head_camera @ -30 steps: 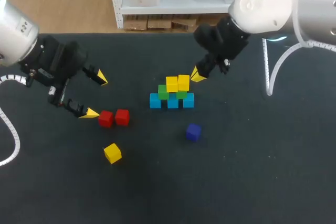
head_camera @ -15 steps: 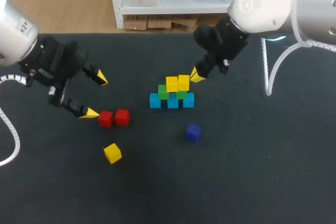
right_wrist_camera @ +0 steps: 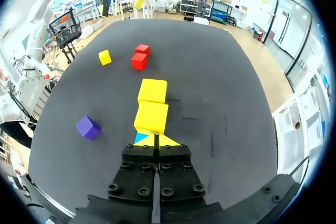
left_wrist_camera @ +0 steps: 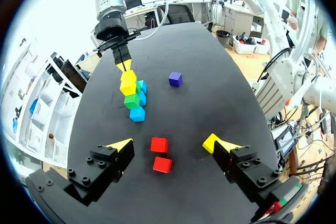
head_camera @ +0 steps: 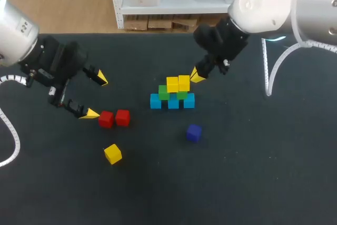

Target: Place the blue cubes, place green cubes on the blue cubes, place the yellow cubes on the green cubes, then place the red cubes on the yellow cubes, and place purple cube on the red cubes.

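At mid-table sits the stack: three blue cubes (head_camera: 173,101) in a row, two green cubes (head_camera: 164,93) on them, two yellow cubes (head_camera: 172,84) side by side on the greens. No red or purple on it yet.

The right gripper (head_camera: 198,76) has its fingers pressed together and is holding nothing. Its tips are just beside the right-hand top yellow, at the stack's right end; I can't tell whether they touch. In the right wrist view the closed tips (right_wrist_camera: 157,140) sit right beside the nearer of the yellow cubes (right_wrist_camera: 151,117), with a sliver of blue showing below it.

The purple cube (head_camera: 194,133) lies alone on the table (head_camera: 253,172), near the stack on its front side, not touching it.

Two red cubes (head_camera: 106,119) sit just beside each other, left of the stack and well apart from it. The loose yellow cube (head_camera: 112,153) is near them, toward the front edge.

The left gripper (head_camera: 97,96) is spread wide and empty, with its lower tip well above the table. In the left wrist view the red cubes (left_wrist_camera: 159,145) lie between the open fingers (left_wrist_camera: 122,145), and neither finger touches them.
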`<move>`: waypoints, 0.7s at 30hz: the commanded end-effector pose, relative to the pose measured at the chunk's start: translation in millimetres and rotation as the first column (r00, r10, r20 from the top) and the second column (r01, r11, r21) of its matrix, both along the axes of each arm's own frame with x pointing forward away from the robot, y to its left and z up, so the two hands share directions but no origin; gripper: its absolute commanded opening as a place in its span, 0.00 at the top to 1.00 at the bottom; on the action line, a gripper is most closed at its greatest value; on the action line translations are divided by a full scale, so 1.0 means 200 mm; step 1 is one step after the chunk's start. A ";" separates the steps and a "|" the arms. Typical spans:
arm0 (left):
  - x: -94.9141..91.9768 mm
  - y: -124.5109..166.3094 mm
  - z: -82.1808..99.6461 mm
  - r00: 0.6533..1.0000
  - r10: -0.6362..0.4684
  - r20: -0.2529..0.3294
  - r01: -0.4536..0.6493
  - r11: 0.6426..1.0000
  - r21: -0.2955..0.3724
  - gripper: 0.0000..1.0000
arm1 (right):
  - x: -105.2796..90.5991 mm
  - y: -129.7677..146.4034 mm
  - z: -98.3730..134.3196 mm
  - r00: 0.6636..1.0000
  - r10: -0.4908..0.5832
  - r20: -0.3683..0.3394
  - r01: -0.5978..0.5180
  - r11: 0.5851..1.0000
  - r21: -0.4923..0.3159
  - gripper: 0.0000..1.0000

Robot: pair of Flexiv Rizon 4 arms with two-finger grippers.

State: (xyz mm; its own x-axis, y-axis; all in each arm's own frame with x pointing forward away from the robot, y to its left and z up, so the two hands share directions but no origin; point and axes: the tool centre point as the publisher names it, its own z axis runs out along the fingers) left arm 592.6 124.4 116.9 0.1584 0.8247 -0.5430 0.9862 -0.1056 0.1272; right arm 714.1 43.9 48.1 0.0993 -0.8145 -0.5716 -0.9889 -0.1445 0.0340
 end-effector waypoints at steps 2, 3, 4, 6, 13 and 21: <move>0.00 0.01 0.00 1.000 -0.002 0.004 0.002 1.000 -0.005 0.00 | 0.01 0.00 0.00 1.000 0.003 -0.003 -0.003 1.000 0.002 1.00; 0.00 0.01 0.00 1.000 -0.002 0.004 0.002 1.000 -0.005 0.00 | 0.01 0.00 0.00 1.000 0.003 -0.003 -0.003 1.000 0.002 1.00; 0.00 0.01 0.00 1.000 -0.002 0.004 0.002 1.000 -0.005 0.00 | 0.01 0.00 0.00 1.000 0.003 -0.003 -0.003 1.000 0.002 1.00; 0.00 0.01 0.00 1.000 -0.002 0.004 0.002 1.000 -0.005 0.00 | 0.01 0.00 0.00 1.000 0.002 -0.003 -0.002 1.000 0.002 1.00; 0.00 0.01 0.00 1.000 -0.002 0.004 0.002 1.000 -0.005 0.00 | 0.01 0.00 -0.01 1.000 -0.003 -0.004 0.003 1.000 0.002 1.00; 0.00 0.01 0.00 1.000 -0.002 0.004 0.002 1.000 -0.005 0.00 | 0.00 -0.05 0.01 1.000 -0.017 0.002 0.017 1.000 0.002 1.00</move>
State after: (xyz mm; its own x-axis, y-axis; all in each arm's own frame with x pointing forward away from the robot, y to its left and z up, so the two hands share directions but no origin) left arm 592.6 124.4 116.9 0.1584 0.8247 -0.5430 0.9862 -0.1056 0.1272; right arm 717.5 40.3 46.3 0.0885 -0.8163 -0.5708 -0.9902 -0.1343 0.0386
